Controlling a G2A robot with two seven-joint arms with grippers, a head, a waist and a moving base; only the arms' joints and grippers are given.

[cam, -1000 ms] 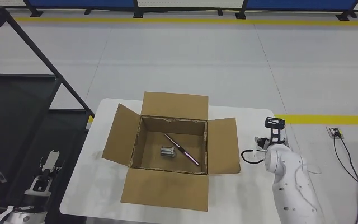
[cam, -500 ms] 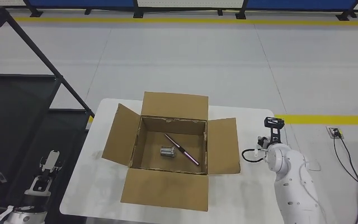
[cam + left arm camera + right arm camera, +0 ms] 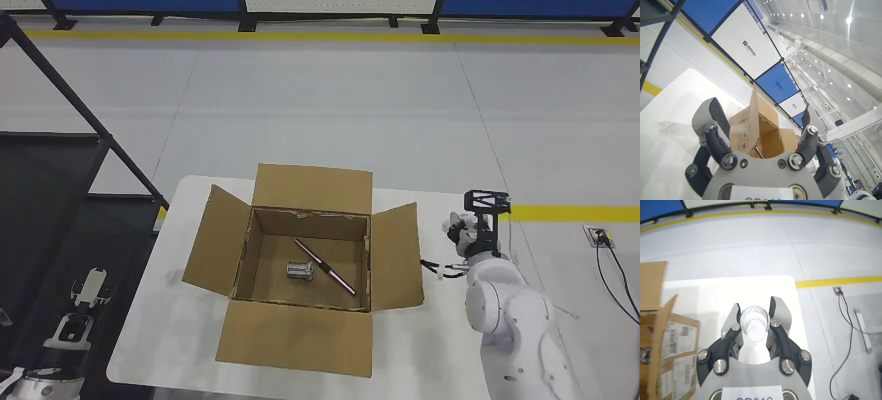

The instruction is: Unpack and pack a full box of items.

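An open cardboard box (image 3: 300, 340) stands mid-table with all flaps spread. Inside lie a thin pink stick (image 3: 324, 266) and a small grey metal item (image 3: 300, 271). My right gripper (image 3: 755, 303) is shut on a clear plastic cup (image 3: 754, 325); it hangs above the table's right part, just beside the box's right flap (image 3: 398, 262). In the top view this right gripper (image 3: 466, 226) is at the right. My left gripper (image 3: 761, 108) stands open and holds nothing. That left gripper (image 3: 88, 287) is low, off the table's left edge, facing the box (image 3: 770, 140).
A crumpled clear plastic scrap (image 3: 670, 126) lies on the white table (image 3: 450, 340) left of the box. A black frame (image 3: 110, 150) stands at the far left. Bare tabletop lies to the right of the box and along its left side.
My right gripper has shifted left toward the box with the cup in it. The box's right flap now stands a little steeper. The left arm has not moved.
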